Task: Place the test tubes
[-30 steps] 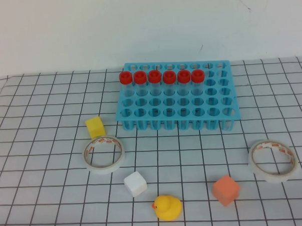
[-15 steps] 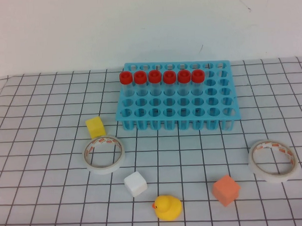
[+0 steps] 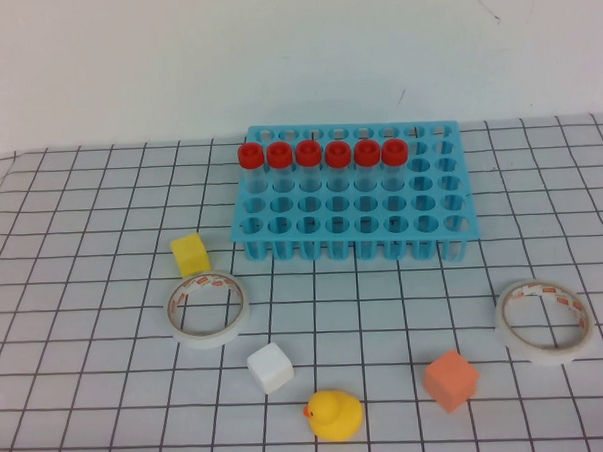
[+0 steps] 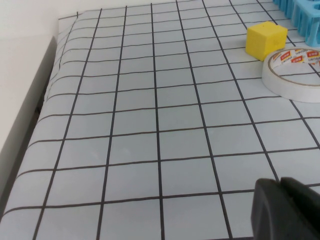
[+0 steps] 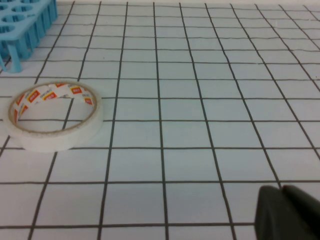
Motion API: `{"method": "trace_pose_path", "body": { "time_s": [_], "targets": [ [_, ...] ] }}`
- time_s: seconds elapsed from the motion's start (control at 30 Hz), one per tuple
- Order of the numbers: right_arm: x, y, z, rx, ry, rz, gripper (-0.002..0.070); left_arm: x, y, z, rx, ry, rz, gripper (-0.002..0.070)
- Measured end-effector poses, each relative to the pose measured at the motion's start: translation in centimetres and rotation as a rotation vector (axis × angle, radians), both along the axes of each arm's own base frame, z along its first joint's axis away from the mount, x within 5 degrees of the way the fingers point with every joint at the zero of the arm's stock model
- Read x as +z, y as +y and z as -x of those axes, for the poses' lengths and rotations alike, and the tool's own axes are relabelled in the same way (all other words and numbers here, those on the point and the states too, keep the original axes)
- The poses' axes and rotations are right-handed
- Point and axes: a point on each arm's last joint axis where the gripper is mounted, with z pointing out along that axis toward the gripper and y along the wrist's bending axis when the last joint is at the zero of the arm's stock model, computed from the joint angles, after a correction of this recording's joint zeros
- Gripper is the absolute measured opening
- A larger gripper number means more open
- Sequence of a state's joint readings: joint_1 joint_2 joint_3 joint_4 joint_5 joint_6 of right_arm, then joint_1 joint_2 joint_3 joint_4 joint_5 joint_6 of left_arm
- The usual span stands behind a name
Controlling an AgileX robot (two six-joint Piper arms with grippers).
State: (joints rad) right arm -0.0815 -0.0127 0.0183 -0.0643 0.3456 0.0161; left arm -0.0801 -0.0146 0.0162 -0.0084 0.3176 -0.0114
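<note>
Left hand (image 4: 281,200) and right hand (image 5: 283,207), both clenched and empty, hang low over the grid-lined counter (image 3: 82,246). Six red-capped clear test tubes (image 3: 323,157) stand side by side in the blue plastic rack (image 3: 352,225).

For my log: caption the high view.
Six capped tubes in blue rack; left gripper and right gripper shut, unseen, low over table.

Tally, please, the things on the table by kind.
Test tubes: 6
Rack: 1
Tape rolls: 2
Cubes: 3
Rubber duck: 1
Total: 13
Left tool and right tool, both shut, hover low over the table, one at each side.
</note>
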Motion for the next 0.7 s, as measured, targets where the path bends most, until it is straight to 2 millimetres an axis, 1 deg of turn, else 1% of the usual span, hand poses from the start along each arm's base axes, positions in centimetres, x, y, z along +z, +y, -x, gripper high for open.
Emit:
{"method": "trace_pose_path", "body": {
  "time_s": [0.7],
  "targets": [
    [-0.02, 0.03, 0.00, 0.001, 0.001, -0.008, -0.0001, 0.00, 0.00, 0.00, 0.000, 0.000, 0.000, -0.0001]
  ]
}}
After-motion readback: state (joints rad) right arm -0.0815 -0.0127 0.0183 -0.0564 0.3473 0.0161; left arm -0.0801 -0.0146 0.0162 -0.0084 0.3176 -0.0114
